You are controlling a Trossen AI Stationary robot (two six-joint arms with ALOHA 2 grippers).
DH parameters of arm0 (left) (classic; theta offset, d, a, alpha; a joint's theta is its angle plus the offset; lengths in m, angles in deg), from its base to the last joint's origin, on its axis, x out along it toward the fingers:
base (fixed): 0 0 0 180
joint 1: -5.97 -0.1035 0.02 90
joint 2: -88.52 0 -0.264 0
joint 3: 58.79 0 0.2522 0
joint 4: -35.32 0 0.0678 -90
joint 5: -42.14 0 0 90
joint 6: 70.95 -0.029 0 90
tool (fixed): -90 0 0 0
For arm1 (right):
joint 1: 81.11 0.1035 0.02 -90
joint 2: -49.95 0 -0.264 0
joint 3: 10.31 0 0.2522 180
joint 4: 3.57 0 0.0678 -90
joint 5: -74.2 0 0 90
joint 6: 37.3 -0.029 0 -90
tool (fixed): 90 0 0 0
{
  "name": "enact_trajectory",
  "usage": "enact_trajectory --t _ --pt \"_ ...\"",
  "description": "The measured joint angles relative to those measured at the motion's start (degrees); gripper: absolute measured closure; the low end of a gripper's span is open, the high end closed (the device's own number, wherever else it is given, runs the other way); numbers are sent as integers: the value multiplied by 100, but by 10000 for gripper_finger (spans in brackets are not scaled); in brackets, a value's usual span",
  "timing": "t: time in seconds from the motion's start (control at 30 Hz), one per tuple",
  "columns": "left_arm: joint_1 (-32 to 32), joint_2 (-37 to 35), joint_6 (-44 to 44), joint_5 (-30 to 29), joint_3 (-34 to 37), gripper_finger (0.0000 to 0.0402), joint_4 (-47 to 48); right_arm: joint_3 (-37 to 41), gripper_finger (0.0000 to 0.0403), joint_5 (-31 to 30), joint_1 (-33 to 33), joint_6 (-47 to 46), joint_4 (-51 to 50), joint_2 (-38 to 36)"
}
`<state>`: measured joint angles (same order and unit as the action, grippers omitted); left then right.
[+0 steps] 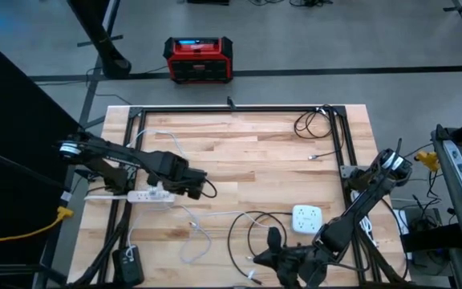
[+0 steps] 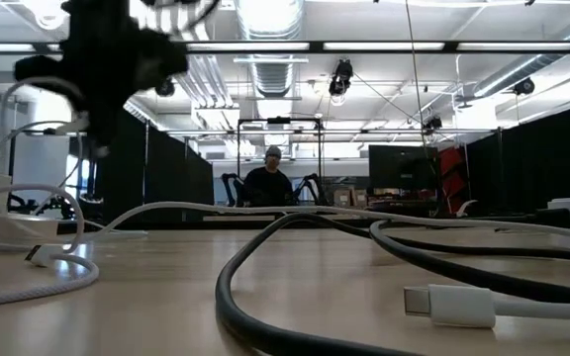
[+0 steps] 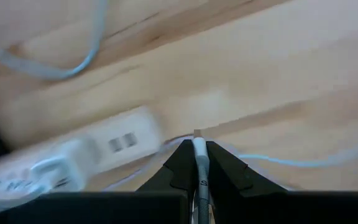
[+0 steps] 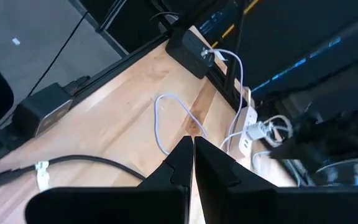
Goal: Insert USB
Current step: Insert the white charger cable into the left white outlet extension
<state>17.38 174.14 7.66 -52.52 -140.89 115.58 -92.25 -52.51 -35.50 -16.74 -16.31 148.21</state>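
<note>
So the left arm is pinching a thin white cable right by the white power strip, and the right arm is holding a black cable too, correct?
Not quite. The right gripper holds nothing: the right wrist view shows its fingers shut together with the wooden table and cables beyond them. The rest stands: the left gripper is shut on the thin white cable, close by the white power strip.

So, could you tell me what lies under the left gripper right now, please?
Under the left gripper, which is shut on a white USB cable, lie the white power strip and bare wooden table. The strip's near end and the cable's plug tip are hidden from above by the gripper.
</note>
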Motion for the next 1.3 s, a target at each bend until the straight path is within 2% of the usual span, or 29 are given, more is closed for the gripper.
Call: enact_trajectory --t 0.1,0.23,0.3,0.43,0.53,0.6,0.7,0.8,0.9,1.07,1.23,1.3 --pt "442 -7 -605 -511 -412 389 -574 137 403 362 -119 -532 150 -138" --pt "1298 -7 -1490 -1446 -695 389 -1712 633 403 375 -286 -1148 639 -372" --pt "1733 -9 -2045 -2148 -689 389 -2412 1036 403 372 -377 -1417 1257 -418" --pt "2522 89 -3385 -3486 -505 389 -3696 1786 403 387 -493 -1621 3137 -430" --pt "2888 373 -4482 -4064 -496 389 -4243 2176 403 443 -610 -1902 4094 -435" --pt "2985 640 -5094 -4171 -521 389 -4518 2303 403 433 -729 -2237 4454 -435" --pt "3003 1077 -5794 -4192 -664 389 -4572 2312 403 821 -979 -2672 4552 -440" --pt "2998 1505 -6484 -4198 -904 389 -4578 2312 397 1723 -1267 -3067 4510 -440" --pt "3047 1945 -7363 -4203 -1274 389 -4563 2312 374 2556 -1559 -3489 4470 -440" --pt "3205 2633 -8721 -4310 -2208 389 -4183 2312 306 3416 -1955 -4412 4357 -440" --pt "3435 3307 -9167 -5204 -3402 389 -2924 2319 228 4465 -2301 -5298 4156 -437" --pt "3506 3518 -9181 -5541 -3814 389 -2512 2321 203 4682 -2328 -5519 4191 -438"
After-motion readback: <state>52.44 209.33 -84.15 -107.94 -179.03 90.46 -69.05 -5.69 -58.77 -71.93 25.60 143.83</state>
